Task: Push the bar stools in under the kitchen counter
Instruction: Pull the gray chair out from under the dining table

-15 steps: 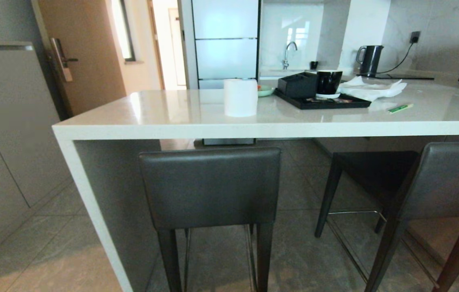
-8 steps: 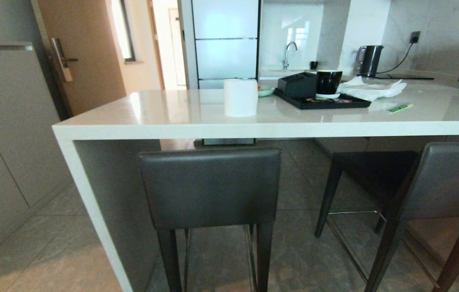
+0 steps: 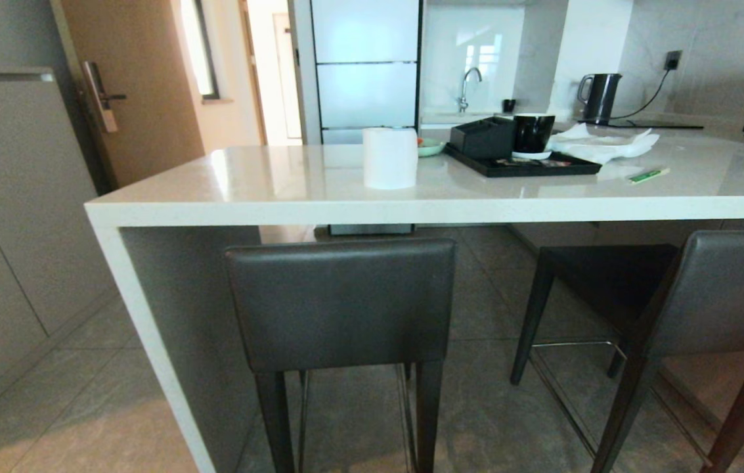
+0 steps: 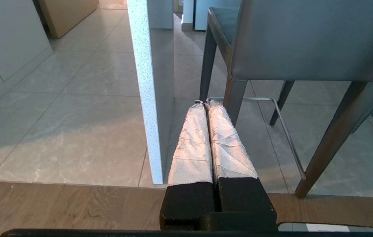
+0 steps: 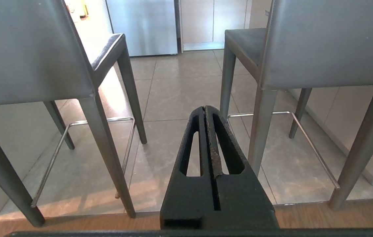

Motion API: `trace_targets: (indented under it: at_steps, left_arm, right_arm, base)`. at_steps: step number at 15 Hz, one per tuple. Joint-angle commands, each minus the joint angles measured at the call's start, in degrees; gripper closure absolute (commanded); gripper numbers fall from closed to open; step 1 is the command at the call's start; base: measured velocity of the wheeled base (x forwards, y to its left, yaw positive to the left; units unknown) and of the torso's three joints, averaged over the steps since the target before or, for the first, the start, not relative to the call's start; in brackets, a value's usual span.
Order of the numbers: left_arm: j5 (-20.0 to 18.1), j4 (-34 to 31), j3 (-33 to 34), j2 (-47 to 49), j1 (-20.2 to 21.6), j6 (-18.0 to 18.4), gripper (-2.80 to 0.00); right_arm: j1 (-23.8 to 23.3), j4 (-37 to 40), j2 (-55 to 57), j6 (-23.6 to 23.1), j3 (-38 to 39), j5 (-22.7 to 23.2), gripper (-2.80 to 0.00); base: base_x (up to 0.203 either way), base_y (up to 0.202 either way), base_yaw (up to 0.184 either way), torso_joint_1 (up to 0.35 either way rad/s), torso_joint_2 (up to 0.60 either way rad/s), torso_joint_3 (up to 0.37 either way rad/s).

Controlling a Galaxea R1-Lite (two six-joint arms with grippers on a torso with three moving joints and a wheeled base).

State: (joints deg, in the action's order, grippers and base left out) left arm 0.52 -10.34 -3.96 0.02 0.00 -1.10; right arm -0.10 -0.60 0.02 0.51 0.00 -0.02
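Two bar stools stand in front of the white kitchen counter [image 3: 411, 210]. The left stool [image 3: 342, 302] has its dark-grey backrest just below the counter's front edge. The right stool [image 3: 720, 295] is turned at an angle, its seat partly under the top. Neither arm shows in the head view. My left gripper [image 4: 205, 102] is shut and empty, hanging low beside the counter's white end panel [image 4: 146, 98] and short of the left stool [image 4: 305, 39]. My right gripper [image 5: 205, 108] is shut and empty, pointing at the gap between the left stool [image 5: 28, 56] and the right stool [image 5: 324, 42].
On the counter sit a white paper roll [image 3: 389, 157], a black tray [image 3: 523, 167] with a black cup and box, crumpled paper and a green pen [image 3: 649, 175]. Grey cabinets [image 3: 10, 217] line the left side. Tiled floor runs under the stools.
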Motion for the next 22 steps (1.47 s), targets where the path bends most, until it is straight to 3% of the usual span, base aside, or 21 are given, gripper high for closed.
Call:
trace_targets:
  at_steps: [1, 10, 12, 16, 18, 22]
  left_arm:
    - [0.09, -0.03, 0.01, -0.02, -0.01, -0.05, 0.00]
    - [0.18, -0.04, -0.03, -0.05, -0.09, 0.01, 0.00]
    - [-0.90, 0.56, -5.42, 0.69, -0.08, -1.62, 0.00]
    - [-4.27, 3.72, -14.26, 15.84, -1.46, -3.53, 0.00]
    - [-4.63, 11.69, -14.12, 24.61, -4.60, -3.91, 0.00]
    - [-5.33, 21.52, -14.43, 39.48, -7.19, -4.31, 0.00]
  right_arm:
    - [0.01, -0.02, -0.02, 0.02, 0.44, 0.02, 0.00]
    - [0.01, 0.16, -0.02, -0.11, 0.32, 0.02, 0.00]
    - [0.01, 0.77, 0.75, -0.25, -4.07, -0.40, 0.00]
    - [0.48, 1.90, 14.23, 0.41, -13.19, 0.66, 0.00]
    - [0.84, -0.26, 22.38, 3.82, -15.51, 3.22, 0.00]
    - [1.04, -4.94, 35.06, 11.83, -20.34, 9.78, 0.00]
  base:
    - [0.000, 0.000, 0.000, 0.000, 0.00, 0.000]
    - [0.000, 0.000, 0.000, 0.000, 0.00, 0.000]
    - [0.000, 0.000, 0.000, 0.000, 0.00, 0.000]
    - [0.000, 0.000, 0.000, 0.000, 0.00, 0.000]
    - [0.000, 0.000, 0.000, 0.000, 0.00, 0.000]
    - [0.000, 0.000, 0.000, 0.000, 0.00, 0.000]
